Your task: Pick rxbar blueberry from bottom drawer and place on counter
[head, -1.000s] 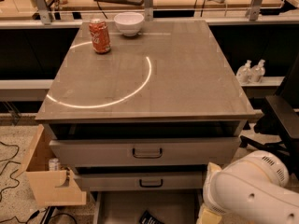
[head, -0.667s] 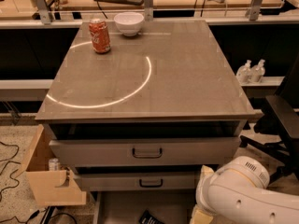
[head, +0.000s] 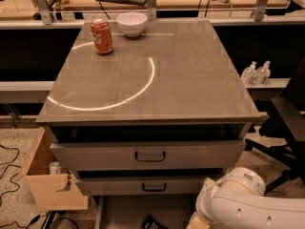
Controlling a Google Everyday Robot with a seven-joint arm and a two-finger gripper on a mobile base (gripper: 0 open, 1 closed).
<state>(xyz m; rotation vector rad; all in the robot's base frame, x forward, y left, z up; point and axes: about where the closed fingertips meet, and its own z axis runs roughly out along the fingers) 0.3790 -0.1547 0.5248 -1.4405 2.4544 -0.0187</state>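
Arm [head: 248, 202]: white link at near right, in front of the right end of the drawer stack. Vs 1.0 s ago its vented joint cap sits further left and slightly lower; same trend vs 0.7 s ago, smaller step. Its low end now overlaps the right part of the bottom drawer [head: 121, 213].

Hand: partly in view at the bottom edge, below the arm's low end, at the near right of the bottom drawer. Can't tell whether it is wide, narrow or holding anything.

rxbar blueberry [head: 153, 222]: dark packet lying in the open bottom drawer, mid-width, cut by the bottom edge. Just left of the arm; can't tell if they touch. No shift from the earlier frames.

Bottom drawer is pulled out, grey floor showing. The top drawer is partly pulled out, the one below it pushed in, dark handles facing near.

Worktop [head: 200, 80]: red can [head: 102, 36] upright at far left, white bowl [head: 131, 23] just right of it at the far edge, apart from the can. White arc [head: 143, 87] runs across the left half. All unchanged.

Off the worktop: tan wooden bin [head: 52, 194] at near left beside the drawers, two small bottles [head: 256, 73] on a ledge at right, black chair [head: 286, 123] at right edge. Unchanged.
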